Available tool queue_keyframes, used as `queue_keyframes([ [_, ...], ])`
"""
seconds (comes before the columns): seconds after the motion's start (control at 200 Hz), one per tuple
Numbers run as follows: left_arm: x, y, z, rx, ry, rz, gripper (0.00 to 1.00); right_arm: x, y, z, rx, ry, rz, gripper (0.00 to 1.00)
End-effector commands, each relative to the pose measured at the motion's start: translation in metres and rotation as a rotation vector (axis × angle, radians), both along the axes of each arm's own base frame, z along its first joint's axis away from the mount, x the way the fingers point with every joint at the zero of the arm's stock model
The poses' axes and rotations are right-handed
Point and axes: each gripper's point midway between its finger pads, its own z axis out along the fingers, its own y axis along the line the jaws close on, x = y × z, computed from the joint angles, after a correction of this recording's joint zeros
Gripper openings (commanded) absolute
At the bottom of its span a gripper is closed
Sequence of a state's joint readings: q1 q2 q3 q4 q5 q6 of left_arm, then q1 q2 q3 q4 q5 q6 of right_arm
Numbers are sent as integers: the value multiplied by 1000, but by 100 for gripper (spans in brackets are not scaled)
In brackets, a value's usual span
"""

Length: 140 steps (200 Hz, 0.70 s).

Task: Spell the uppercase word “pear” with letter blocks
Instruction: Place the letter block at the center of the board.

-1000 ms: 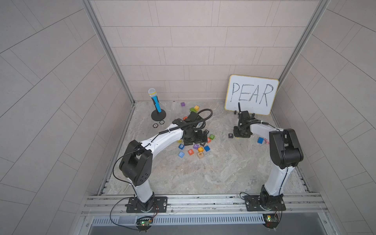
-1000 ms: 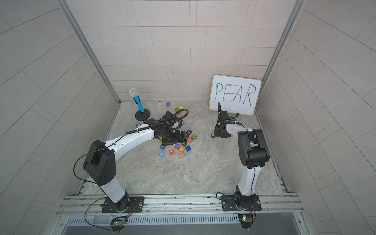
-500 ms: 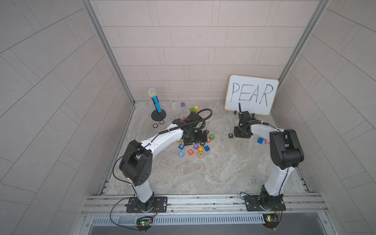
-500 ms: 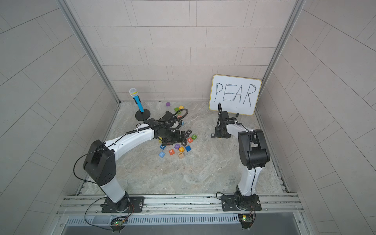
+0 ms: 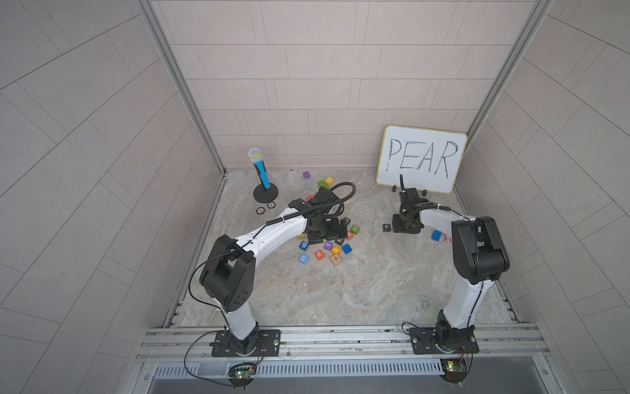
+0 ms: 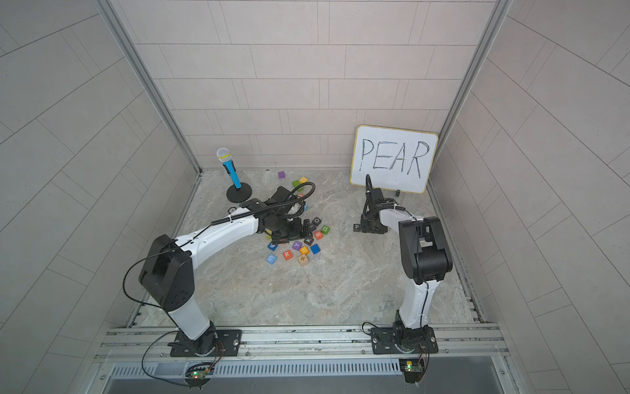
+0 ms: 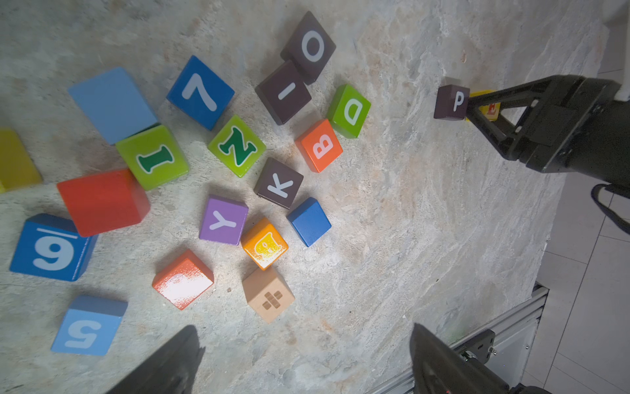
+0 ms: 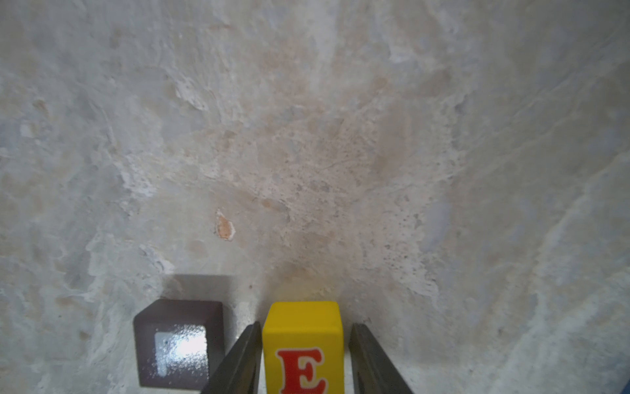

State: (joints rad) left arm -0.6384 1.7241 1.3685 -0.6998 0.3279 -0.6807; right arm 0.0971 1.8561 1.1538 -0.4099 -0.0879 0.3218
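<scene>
Two probably light, rigid, glossy cubes, P (image 8: 179, 341) and E (image 8: 301, 341), sit just beside each other on the table (image 8: 306, 136), E inside the slightly parted right tool (image 8: 305, 324), best pinched on opposite flat sides, while the left tool (image 7: 303, 341) hangs wide open over the pile (image 7: 235, 146) with R (image 5: 319, 254).

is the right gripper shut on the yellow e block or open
Open, narrowly: fingers of the right gripper flank the yellow E block, a gap showing beside one.

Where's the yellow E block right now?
In the right wrist view, the yellow E block sits between the fingers of the right gripper, beside the black P block, in front of the whiteboard.
</scene>
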Motion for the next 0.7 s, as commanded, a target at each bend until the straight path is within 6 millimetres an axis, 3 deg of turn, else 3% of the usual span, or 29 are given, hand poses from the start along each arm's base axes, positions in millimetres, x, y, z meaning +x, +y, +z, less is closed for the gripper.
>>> queue_keyframes([
  [0.0,-4,2,7,2,-19,0,100,-12,-7,-2,-19,39,-20,48],
  [0.51,1,-2,11,2,-28,-10,100,-9,-9,43,-24,-35,-33,52],
  [0.695,1,11,16,39,-54,-11,100,-16,-7,68,-5,-79,-18,56],
])
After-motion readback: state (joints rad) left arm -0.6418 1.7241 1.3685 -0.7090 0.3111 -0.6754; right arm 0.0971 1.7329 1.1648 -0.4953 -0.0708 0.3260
